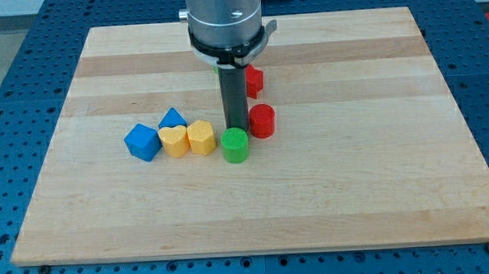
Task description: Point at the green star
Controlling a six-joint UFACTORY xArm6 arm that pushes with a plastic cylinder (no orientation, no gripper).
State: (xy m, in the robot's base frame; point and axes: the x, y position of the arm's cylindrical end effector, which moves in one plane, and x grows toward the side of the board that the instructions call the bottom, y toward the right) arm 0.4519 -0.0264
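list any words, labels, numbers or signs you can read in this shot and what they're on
None: no text, number or sign can be read anywhere.
The blocks, such as the green cylinder and the blue cube, have plain faces.
The wooden board and my tip carry no markings.

No text, label, brand, number or sign can be read anywhere in the camera view.
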